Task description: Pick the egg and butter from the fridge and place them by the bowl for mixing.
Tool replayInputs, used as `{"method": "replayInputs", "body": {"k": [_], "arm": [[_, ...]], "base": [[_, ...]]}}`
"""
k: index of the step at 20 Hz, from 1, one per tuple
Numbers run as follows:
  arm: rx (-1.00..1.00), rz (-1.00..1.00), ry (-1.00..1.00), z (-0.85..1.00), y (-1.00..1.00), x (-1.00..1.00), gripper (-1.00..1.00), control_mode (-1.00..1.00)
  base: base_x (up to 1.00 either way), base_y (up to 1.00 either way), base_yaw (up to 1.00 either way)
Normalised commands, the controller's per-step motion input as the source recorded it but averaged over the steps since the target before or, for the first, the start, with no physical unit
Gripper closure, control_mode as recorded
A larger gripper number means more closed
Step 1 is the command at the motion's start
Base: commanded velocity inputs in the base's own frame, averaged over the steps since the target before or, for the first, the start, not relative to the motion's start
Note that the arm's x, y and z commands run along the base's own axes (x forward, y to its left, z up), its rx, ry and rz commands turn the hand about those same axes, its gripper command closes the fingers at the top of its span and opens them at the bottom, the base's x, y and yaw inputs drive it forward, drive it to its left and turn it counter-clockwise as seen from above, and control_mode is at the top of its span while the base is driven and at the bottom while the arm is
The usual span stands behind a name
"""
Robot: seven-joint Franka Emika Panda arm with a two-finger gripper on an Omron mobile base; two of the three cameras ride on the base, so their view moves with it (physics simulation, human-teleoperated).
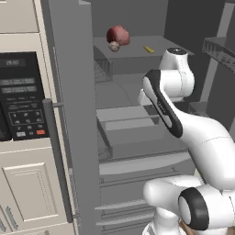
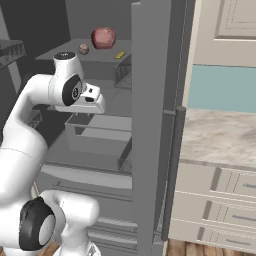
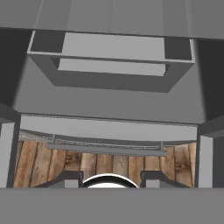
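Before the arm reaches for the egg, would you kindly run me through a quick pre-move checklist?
1. Fridge door open: ok.
2. Egg lying in reach on the upper shelf, beside the red chunk: ok.
3. Butter on the same shelf, apart from the egg: ok.
4. Gripper empty: ok, nothing between the fingertips in the hand view.
5. Gripper aimed at the egg: not ok, the hand view looks at a lower drawer and the floor.
6. Bowl located: cannot tell.

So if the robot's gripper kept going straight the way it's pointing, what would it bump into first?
Probably the open grey drawer inside the fridge, straight below the gripper. Depth is hard to judge.
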Motion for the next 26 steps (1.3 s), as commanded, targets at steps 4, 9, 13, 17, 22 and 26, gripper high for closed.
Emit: {"method": "replayInputs", "body": {"k": [4, 9, 13, 17, 22, 26], "arm": [[0.0, 0.0, -0.06, 0.01, 0.1, -0.04, -1.0, -1.0], [-0.05, -0.02, -0.39, 0.28, 0.05, -0.33, -1.0, -1.0], [-0.05, -0.08, -0.52, 0.81, 0.0, -0.5, -1.0, -1.0], [0.0, -0.13, -0.31, 0.97, 0.0, -0.54, -1.0, -1.0], [0.08, -0.16, -0.17, 0.91, -0.2, -0.4, -1.0, -1.0], [0.11, -0.03, -0.15, 0.6, -0.16, -0.11, -1.0, -1.0]], "base": [[0.0, 0.0, 0.0], [0.0, 0.0, 0.0], [0.0, 0.0, 0.0], [0.0, 0.0, 0.0], [0.0, 0.0, 0.0], [0.0, 0.0, 0.0]]}}
